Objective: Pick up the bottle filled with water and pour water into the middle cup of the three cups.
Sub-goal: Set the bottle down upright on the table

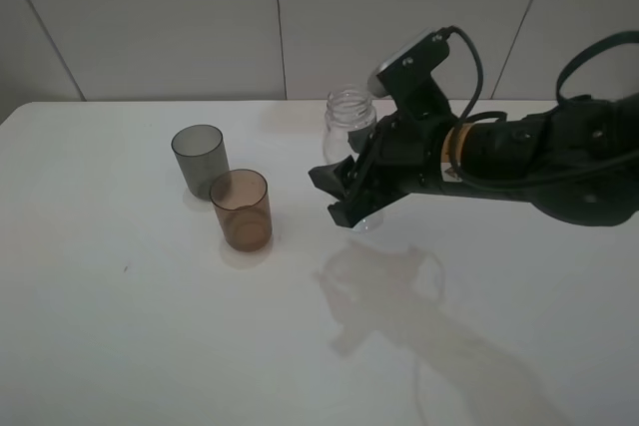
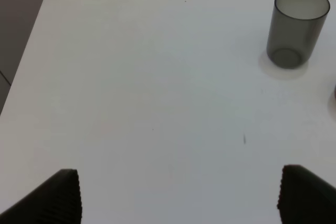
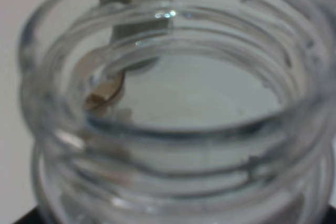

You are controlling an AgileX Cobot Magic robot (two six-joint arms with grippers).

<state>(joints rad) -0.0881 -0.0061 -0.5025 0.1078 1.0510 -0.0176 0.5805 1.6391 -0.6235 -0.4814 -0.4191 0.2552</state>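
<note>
My right gripper [image 1: 336,196] is shut on the clear uncapped bottle [image 1: 350,119], holding it low on its body and upright, right of the cups. The bottle's threaded neck [image 3: 173,103] fills the right wrist view. I cannot make out the water in it. The amber-brown middle cup [image 1: 241,210] stands on the table to the left of the bottle. The smoky grey cup [image 1: 199,159] stands just behind it and also shows in the left wrist view [image 2: 295,28]. The mauve-pink cup is out of view. My left gripper [image 2: 179,176] is open and empty above bare table.
The white table [image 1: 150,326] runs to a wall of pale panels at the back. Its left corner and edge show in the left wrist view [image 2: 44,3]. The right arm [image 1: 539,152] stretches in from the right, with cables above it.
</note>
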